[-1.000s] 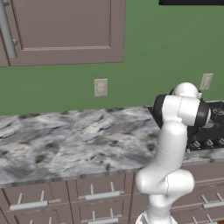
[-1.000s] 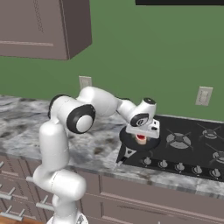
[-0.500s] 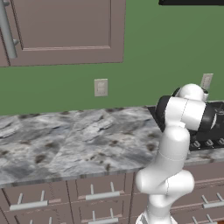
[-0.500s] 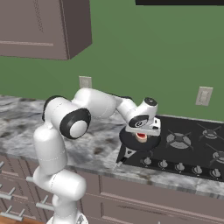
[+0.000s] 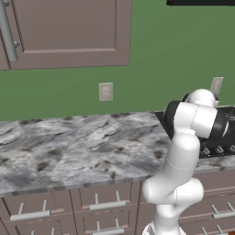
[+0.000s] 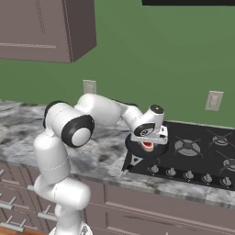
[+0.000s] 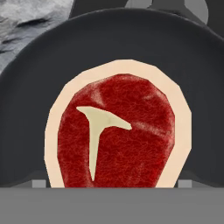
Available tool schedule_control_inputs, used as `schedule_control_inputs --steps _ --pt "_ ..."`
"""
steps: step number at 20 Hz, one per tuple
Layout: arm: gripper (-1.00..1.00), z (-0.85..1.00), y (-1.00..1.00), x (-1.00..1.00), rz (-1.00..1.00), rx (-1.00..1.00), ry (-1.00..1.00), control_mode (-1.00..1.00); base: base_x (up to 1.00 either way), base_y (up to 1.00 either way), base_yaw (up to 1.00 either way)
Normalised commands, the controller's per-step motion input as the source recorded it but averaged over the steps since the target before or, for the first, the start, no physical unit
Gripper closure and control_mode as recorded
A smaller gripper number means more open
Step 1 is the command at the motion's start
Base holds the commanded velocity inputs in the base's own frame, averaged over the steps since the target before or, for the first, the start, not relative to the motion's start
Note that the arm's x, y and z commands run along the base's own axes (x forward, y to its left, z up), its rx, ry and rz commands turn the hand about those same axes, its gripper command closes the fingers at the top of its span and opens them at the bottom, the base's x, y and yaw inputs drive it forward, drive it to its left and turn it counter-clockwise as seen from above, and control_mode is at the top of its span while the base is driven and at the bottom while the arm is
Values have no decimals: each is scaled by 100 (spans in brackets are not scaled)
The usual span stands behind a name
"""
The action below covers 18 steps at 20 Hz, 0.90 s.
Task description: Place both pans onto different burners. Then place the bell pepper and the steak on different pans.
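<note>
Directly under the gripper (image 6: 148, 143), whose jaws stand wide apart and hold the steak (image 7: 114, 131), is the black pan (image 7: 39, 74); the steak is not yet released. Beyond the hand, that pan sits at the cooktop (image 6: 193, 160)'s near-left burner, with marble counter (image 7: 30, 22) past its rim.

Grey marbled counter (image 5: 69, 151); brown upper cabinet (image 5: 69, 32); wall outlet (image 5: 106, 91) on green wall; drawers (image 5: 96, 202) below w/ silver handles.

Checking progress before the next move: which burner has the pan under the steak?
The one at the cooktop's left end, under the gripper that holds the steak: the pan covers it. The burners to its right show bare grates.
</note>
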Motion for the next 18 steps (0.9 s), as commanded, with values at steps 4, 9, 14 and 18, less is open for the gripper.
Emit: schedule_control_inputs --steps 4,9,14,18 --pt "-100 -7 0 -7 3 -1 -1 -100 0 0 0" --pt "-100 -3 4 -5 4 0 -2 -100 0 0 0" --pt "-100 -7 15 0 8 -5 -13 -100 0 0 0" --pt "-100 0 1 4 10 -14 -28 -100 0 0 0"
